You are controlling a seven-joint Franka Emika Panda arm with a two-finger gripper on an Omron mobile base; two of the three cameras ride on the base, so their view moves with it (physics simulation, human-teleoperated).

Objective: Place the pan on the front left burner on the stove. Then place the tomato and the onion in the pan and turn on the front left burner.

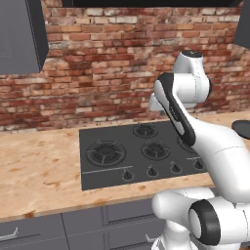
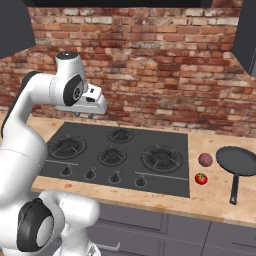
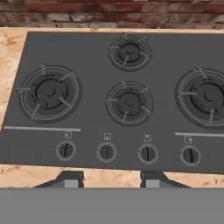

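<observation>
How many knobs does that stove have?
4, in a row along the front edge of the stove: far-left knob, second knob, third knob, far-right knob.

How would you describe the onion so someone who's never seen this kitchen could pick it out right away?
Start at the black stove set in the wooden counter below the brick wall. On the bare counter just off the stove's right edge, left of the dark pan, sit two small balls. The onion is the dull reddish-purple one nearer the wall; the tomato is bright red with a green top.
</observation>
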